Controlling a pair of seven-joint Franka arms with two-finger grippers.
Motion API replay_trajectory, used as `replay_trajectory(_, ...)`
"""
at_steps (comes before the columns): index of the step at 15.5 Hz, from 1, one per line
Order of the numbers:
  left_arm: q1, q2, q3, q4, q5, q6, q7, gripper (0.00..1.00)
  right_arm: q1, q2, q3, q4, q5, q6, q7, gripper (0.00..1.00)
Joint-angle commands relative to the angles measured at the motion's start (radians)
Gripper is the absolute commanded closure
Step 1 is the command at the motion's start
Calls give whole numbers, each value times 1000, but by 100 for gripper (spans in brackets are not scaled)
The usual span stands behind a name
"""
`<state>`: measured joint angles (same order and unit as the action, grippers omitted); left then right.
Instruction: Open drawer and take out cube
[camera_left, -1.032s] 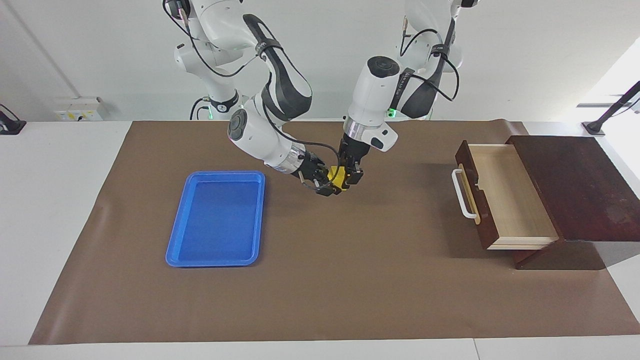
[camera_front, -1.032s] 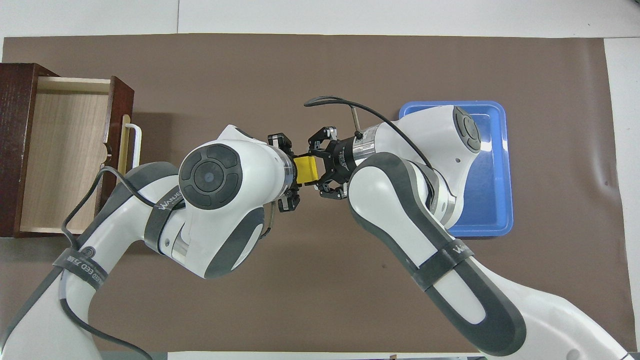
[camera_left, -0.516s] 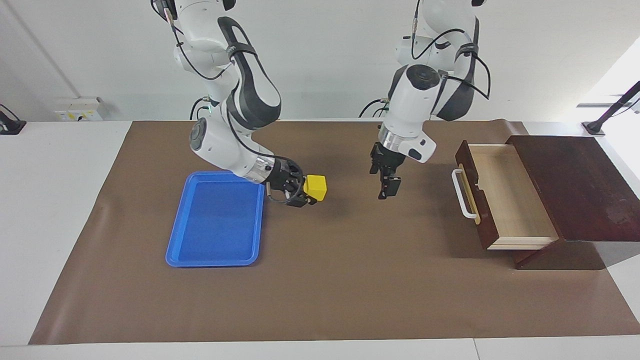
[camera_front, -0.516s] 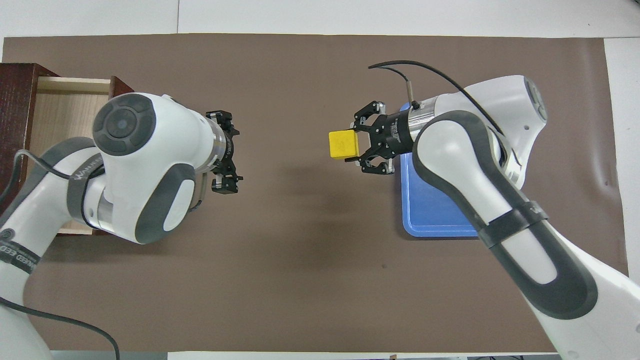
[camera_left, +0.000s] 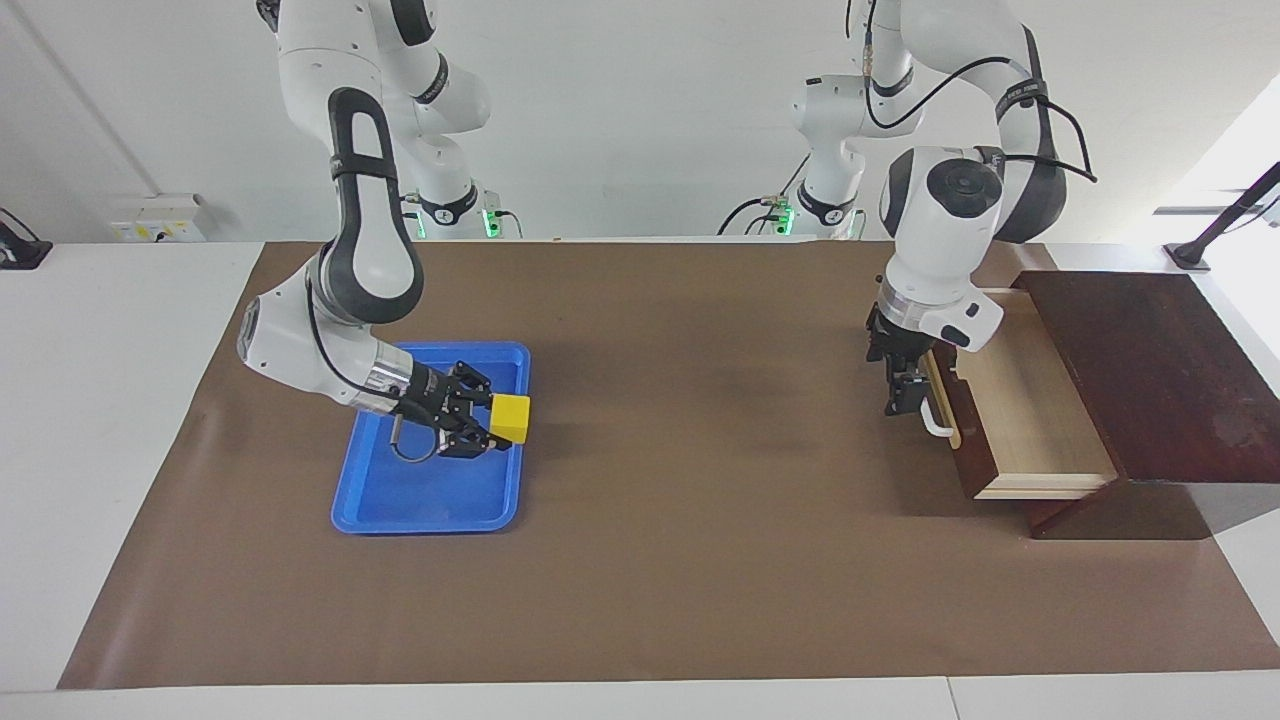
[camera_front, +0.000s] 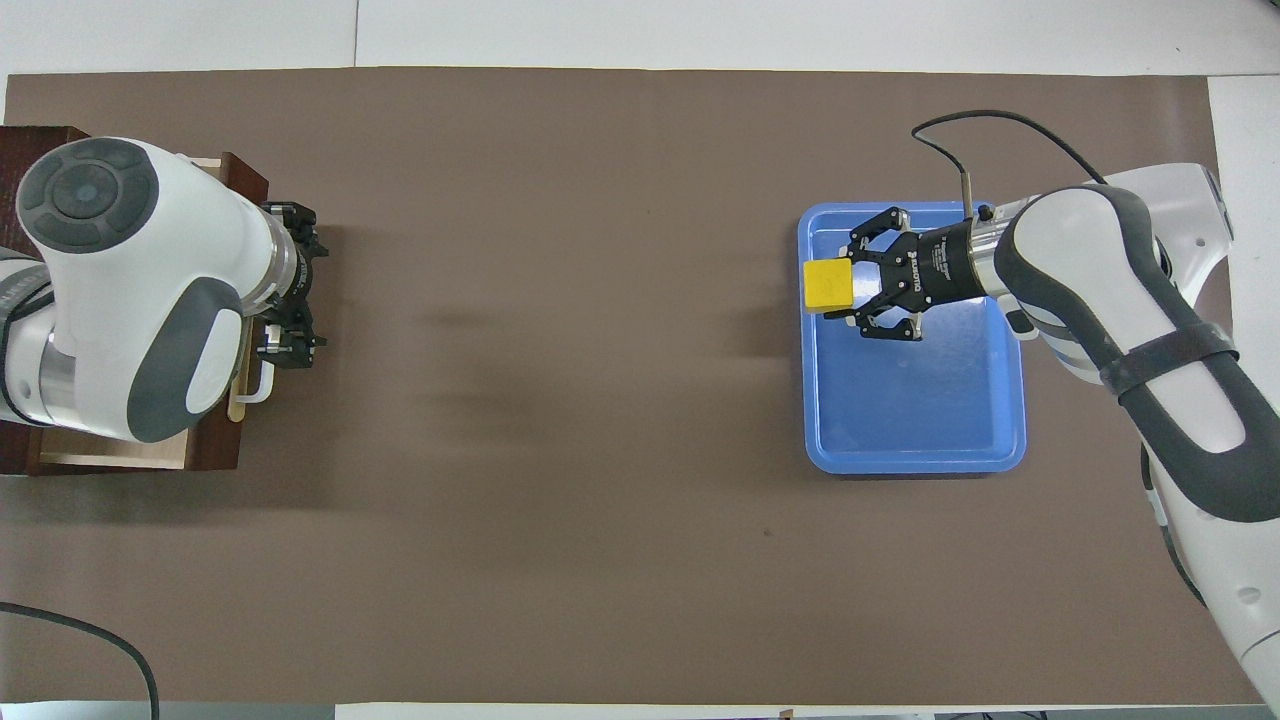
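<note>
My right gripper is shut on the small yellow cube and holds it over the edge of the blue tray; the overhead view shows the gripper, cube and tray too. The drawer stands pulled out of its dark wooden box, and its pale interior shows nothing inside. My left gripper is open and empty, in the air just in front of the drawer front, beside the white handle. In the overhead view my left arm covers most of the drawer.
A brown mat covers the table between the tray and the drawer. The box stands at the left arm's end of the table and the tray toward the right arm's end.
The cube passed from my left gripper to my right. My right gripper carried it from the table's middle to over the tray. My left gripper opened and moved to the drawer front.
</note>
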<state>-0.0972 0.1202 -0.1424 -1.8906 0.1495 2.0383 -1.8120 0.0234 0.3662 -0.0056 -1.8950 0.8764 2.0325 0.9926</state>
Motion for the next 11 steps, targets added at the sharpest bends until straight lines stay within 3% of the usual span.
replay_trajectory(1,60,-13,-11,-38,62,-9,51,0,-62,-20,6,-81,-29,-12,-126,100)
replay_trajectory(11,254,-4,-11,-25,117,8,298,0,-171,-27,-13,-205,-45,2,-362,100)
